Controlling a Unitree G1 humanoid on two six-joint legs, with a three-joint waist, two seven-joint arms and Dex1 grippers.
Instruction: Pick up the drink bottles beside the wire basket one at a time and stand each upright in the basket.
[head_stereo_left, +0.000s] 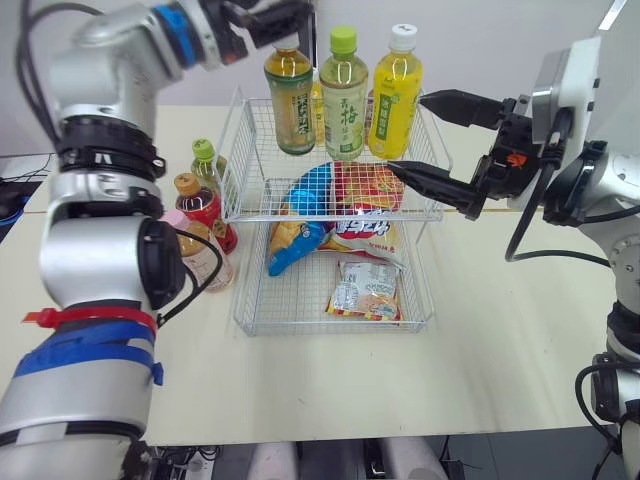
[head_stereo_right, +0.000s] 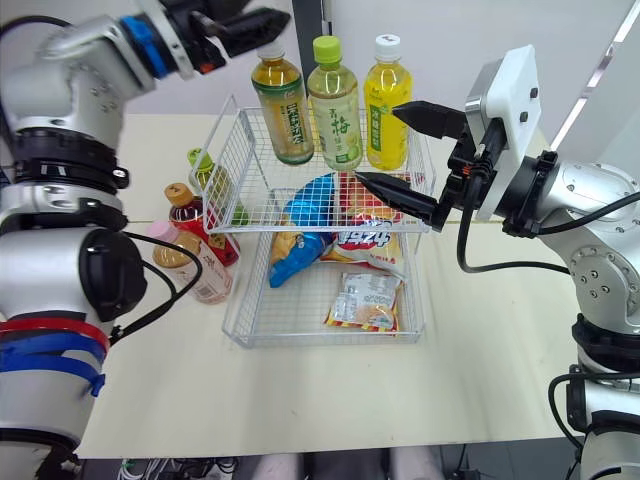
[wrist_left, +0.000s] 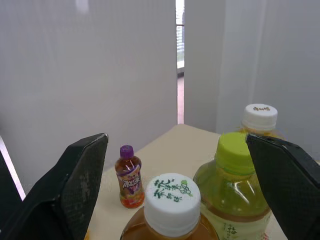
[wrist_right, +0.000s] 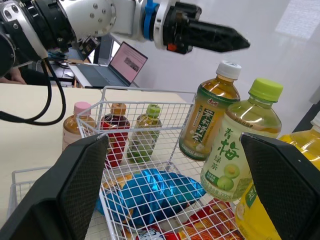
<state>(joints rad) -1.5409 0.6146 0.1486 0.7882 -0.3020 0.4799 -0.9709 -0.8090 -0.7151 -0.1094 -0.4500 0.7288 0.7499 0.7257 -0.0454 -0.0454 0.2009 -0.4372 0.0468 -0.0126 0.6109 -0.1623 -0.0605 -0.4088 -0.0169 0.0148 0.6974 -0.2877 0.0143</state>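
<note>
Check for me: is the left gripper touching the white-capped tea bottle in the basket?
Apart. The right wrist view shows the left gripper hovering above the white-capped tea bottle, with a clear gap between it and the cap.

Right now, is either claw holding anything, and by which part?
Nothing is held. The left claw hangs open above the amber tea bottle; the right claw is open beside the yellow bottle.

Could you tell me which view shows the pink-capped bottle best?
The right eye view: the pink-capped bottle stands beside the basket, nearly all visible, crossed only by a cable. In the left eye view the left arm covers part of it; the right wrist view sees it partly through the basket's wire.
</note>
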